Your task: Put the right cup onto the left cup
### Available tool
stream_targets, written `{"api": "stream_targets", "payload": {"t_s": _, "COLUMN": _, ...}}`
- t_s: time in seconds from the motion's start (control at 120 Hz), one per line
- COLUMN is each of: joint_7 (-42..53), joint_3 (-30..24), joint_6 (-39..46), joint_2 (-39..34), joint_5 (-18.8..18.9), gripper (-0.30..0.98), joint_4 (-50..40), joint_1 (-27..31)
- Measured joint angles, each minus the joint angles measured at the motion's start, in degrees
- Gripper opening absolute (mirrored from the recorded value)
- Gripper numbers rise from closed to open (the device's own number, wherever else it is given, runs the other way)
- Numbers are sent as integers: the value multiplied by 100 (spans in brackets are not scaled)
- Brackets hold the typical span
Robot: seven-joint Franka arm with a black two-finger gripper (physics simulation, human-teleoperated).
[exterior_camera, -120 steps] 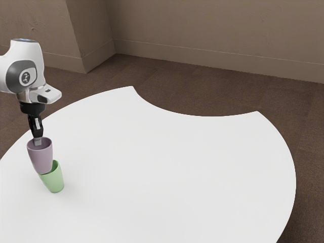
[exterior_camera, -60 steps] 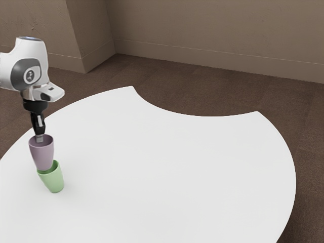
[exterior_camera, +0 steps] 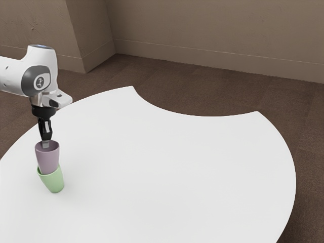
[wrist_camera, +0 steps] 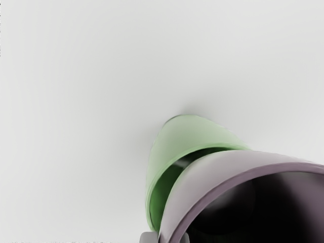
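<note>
My black two-finger tool (exterior_camera: 46, 144) pinches one side wall of the smooth, tapering mauve cup (exterior_camera: 48, 159) at its rim, one fingertip inside and one outside, which I judge leaves the narrow base free to go in first. That cup hangs mouth up over the pale green, smooth-walled cup (exterior_camera: 55, 183), its base seeming to dip into the round mouth, though I can't tell how deeply it sits. The green one stands on the plain matte white counter (exterior_camera: 177, 167), and a careful centred lowering should nest them.
</note>
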Motion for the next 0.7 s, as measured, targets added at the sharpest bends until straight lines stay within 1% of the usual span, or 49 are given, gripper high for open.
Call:
{"api": "stream_targets", "payload": {"t_s": 0.033, "joint_7": 0, "joint_3": 0, "joint_6": 1, "joint_2": 4, "joint_5": 2, "gripper": -9, "joint_4": 2, "joint_1": 21}}
{"api": "stream_targets", "payload": {"t_s": 0.2, "joint_7": 13, "joint_3": 0, "joint_6": -42, "joint_2": 37, "joint_5": -3, "gripper": 28, "joint_4": 118, "joint_1": 81}}
{"api": "stream_targets", "payload": {"t_s": 0.258, "joint_7": 17, "joint_3": -1, "joint_6": -55, "joint_2": 48, "joint_5": -6, "gripper": 38, "joint_4": 156, "joint_1": 68}}
{"api": "stream_targets", "payload": {"t_s": 0.325, "joint_7": 25, "joint_3": -3, "joint_6": -78, "joint_2": 46, "joint_5": -11, "gripper": 46, "joint_4": 212, "joint_1": 42}}
{"api": "stream_targets", "payload": {"t_s": 0.45, "joint_7": 60, "joint_3": -21, "joint_6": -120, "joint_2": 12, "joint_5": -72, "gripper": 56, "joint_4": 440, "joint_1": -20}}
{"api": "stream_targets", "payload": {"t_s": 0.508, "joint_7": 76, "joint_3": -25, "joint_6": -156, "joint_2": 8, "joint_5": -212, "gripper": 59, "joint_4": 739, "joint_1": -109}}
{"api": "stream_targets", "payload": {"t_s": 0.592, "joint_7": 97, "joint_3": -25, "joint_6": -310, "joint_2": 103, "joint_5": -414, "gripper": 62, "joint_4": 1303, "joint_1": -334}}
{"api": "stream_targets", "payload": {"t_s": 0.7, "joint_7": 140, "joint_3": -22, "joint_6": -617, "joint_2": 233, "joint_5": -521, "gripper": 65, "joint_4": 1911, "joint_1": -736}}
